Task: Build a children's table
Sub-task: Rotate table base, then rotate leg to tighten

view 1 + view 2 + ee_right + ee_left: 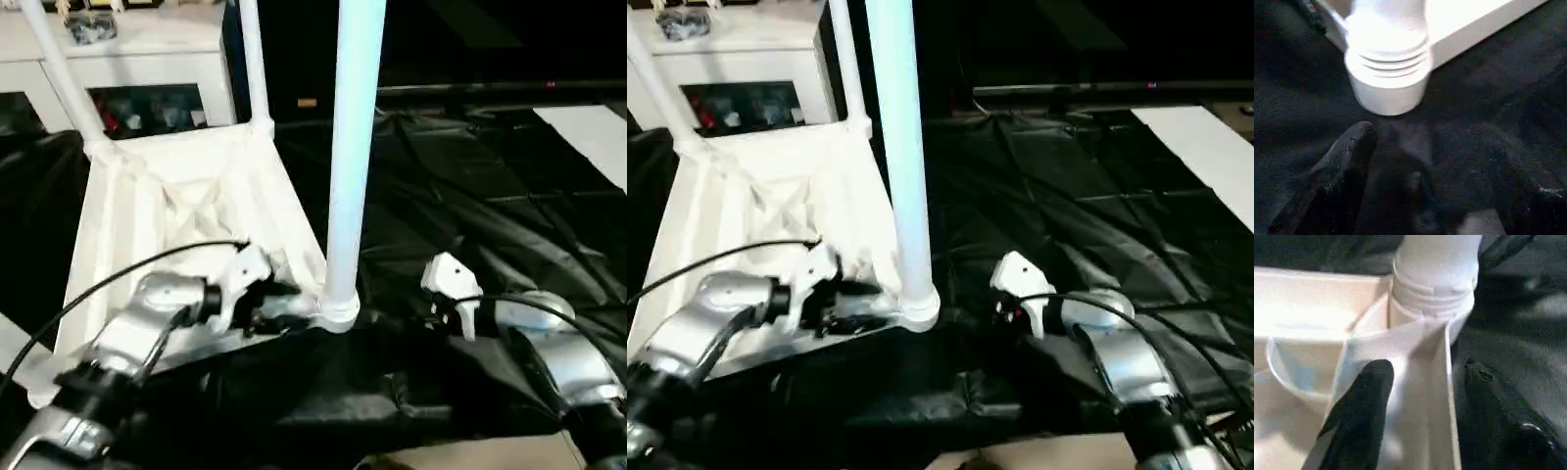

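The white tabletop lies upside down on black sheeting, ribbed underside up. A tall white leg stands in its near right corner socket. Two more legs rise from the far corners. My left gripper is at the near rim just left of that socket. In the left wrist view it stands open, one finger inside the rim wall and the other outside on the sheeting. My right gripper is open, low over the sheeting, pointing at the socket from the right, apart from it.
A white cabinet with glass doors stands behind the tabletop. Crumpled black sheeting covers the work area. A white panel lies at the far right, and a tan surface shows at the near edge.
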`<state>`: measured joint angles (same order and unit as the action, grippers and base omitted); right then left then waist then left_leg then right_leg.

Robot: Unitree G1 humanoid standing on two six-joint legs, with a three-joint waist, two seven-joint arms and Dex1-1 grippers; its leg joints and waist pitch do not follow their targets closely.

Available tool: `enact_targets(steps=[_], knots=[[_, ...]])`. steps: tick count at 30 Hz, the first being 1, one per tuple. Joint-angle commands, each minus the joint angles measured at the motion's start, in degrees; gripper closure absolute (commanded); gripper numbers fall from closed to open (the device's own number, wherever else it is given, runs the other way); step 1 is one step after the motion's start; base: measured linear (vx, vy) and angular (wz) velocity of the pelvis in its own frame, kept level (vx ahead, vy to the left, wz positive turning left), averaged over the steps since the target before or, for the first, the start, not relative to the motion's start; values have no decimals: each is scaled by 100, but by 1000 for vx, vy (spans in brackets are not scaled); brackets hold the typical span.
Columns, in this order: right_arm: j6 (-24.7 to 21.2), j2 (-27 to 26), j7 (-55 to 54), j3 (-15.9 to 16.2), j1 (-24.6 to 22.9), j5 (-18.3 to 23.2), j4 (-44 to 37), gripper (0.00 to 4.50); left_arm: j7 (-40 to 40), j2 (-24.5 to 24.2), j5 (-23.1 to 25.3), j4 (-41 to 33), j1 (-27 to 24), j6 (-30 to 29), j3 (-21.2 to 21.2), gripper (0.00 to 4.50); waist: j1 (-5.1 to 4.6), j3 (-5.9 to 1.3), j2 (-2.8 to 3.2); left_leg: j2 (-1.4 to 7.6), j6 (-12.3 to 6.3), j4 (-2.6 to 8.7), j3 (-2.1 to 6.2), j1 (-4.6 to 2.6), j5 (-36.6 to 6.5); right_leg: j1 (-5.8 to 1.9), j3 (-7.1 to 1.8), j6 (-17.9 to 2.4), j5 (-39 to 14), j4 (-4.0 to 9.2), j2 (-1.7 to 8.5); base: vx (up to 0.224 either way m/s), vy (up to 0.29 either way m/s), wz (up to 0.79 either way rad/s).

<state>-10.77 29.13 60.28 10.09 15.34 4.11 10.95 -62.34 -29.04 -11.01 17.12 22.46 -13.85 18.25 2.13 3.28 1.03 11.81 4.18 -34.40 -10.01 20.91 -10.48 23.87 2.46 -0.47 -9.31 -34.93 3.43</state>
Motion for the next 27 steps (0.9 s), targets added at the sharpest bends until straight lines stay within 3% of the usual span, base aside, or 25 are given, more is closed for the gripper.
enact_targets(steps=[1, 5, 13, 15, 17, 20, 25, 27], knots=[[-132, 86, 60, 55, -7, 77, -241, 105, -48, -111, 86, -49, -42, -129, 32, 215, 18, -332, -27, 73, -89, 422, 30, -63, -1873, -243, -178, -832, -2659, 556, 301, 0, 0, 0], [-310, 163, 94, 76, -13, 64, -391, 105, -165, -253, -76, -483, -178, -741, 29, 241, 23, -325, -49, 80, -67, 425, 40, -63, -1851, -232, -189, -771, -2832, 555, 323, 0, 0, 0], [-493, 145, 45, 114, 58, 75, -455, 105, 4, -337, 104, -701, -208, -1279, 149, 302, 20, -328, -59, 64, -84, 414, 38, -47, -1741, -231, -183, -667, -2901, 572, 318, 0, 0, 0], [-561, 134, 10, 118, 82, 93, -473, 69, 79, -289, 68, -788, -217, -1441, 103, 330, 23, -331, -62, 60, -94, 410, 35, -47, -1711, -231, -181, -671, -2883, 570, 315, 0, 0, 0], [-646, 38, -34, 64, 103, 206, -499, 69, 110, -253, 60, -836, -218, -1492, 85, 341, 20, -331, -69, 54, -105, 406, 33, -41, -1698, -232, -177, -665, -2884, 573, 314, 0, 0, 0], [-844, -41, 67, 53, 123, 400, -641, 27, 112, -218, 53, -859, -206, -1479, 76, 369, 26, -334, -72, 58, -121, 409, 39, -43, -1692, -232, -176, -638, -2907, 575, 314, 0, 0, 0], [-711, -325, -152, 103, 230, 360, -625, 5, 104, -172, 40, -935, -242, -1445, 82, 404, 24, -336, -58, 64, -62, 413, 41, -57, -1726, -206, -179, -615, -2956, 582, 324, 0, 0, 0], [-413, -550, -661, 220, 437, -32, -267, 0, 136, -132, 24, -952, -248, -1449, 70, 424, 20, -339, -47, 61, -11, 422, 41, -51, -1698, -208, -176, -663, -2844, 567, 322, 0, 0, 0]])
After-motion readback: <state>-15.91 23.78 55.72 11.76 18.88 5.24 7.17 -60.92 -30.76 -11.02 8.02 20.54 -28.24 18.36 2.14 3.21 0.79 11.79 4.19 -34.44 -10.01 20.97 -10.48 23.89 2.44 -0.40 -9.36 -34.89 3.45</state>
